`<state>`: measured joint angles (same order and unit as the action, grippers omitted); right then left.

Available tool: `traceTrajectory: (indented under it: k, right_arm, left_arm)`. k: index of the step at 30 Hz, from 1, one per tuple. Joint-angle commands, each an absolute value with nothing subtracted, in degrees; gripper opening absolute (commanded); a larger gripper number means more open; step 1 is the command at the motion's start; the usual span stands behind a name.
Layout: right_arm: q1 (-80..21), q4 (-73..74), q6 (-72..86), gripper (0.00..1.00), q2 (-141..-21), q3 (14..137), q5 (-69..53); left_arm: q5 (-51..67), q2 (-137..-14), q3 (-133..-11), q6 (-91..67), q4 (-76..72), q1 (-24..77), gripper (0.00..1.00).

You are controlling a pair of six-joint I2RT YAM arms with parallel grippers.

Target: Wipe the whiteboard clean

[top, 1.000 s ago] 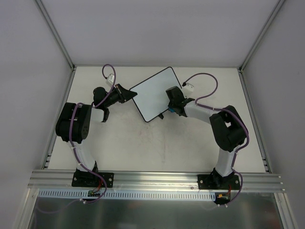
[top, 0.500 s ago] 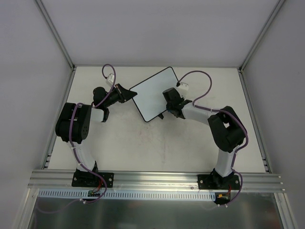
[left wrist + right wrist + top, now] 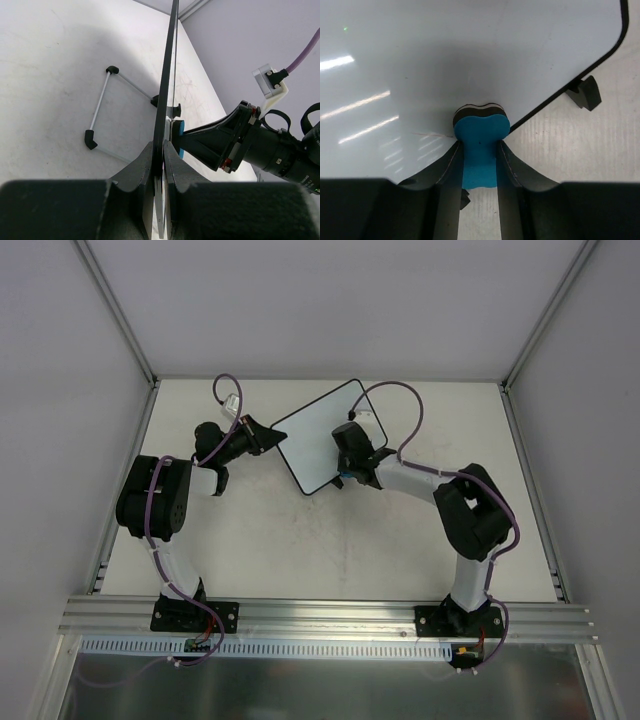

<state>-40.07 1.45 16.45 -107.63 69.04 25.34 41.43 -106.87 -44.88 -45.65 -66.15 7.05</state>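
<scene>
Right gripper [image 3: 344,472] leftward (eraser [image 3: 481,142] on whiteboard [image 3: 445,50])

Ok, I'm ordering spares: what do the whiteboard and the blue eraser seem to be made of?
The whiteboard: glossy white coated sheet, judging by the reflected light streaks; thin black rim, probably plastic. The eraser: matte blue body, likely foam, with a dark, felt-like wiping layer at its front.

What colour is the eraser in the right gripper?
The eraser is blue, with a dark layered end; clearest in the right wrist view.
</scene>
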Motion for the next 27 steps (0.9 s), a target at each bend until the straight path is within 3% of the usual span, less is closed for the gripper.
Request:
traceTrajectory:
  k: [1, 13, 27]
  right_arm:
    - [-42.1, -8.0, 14.1, 0.00, -112.2, 73.2, 9.5]
    - [-42.2, -8.8, 11.1, 0.00, -115.9, 80.2, 2.5]
    - [-42.6, -15.6, 10.7, 0.00, -116.5, 79.4, -7.2]
  left_arm:
    - [42.6, -105.6, -44.9, -42.5, -66.2, 8.0, 0.00]
    - [42.6, -105.3, -44.4, -42.4, -66.3, 8.0, 0.00]
    - [42.7, -105.6, -44.6, -42.4, -66.3, 8.2, 0.00]
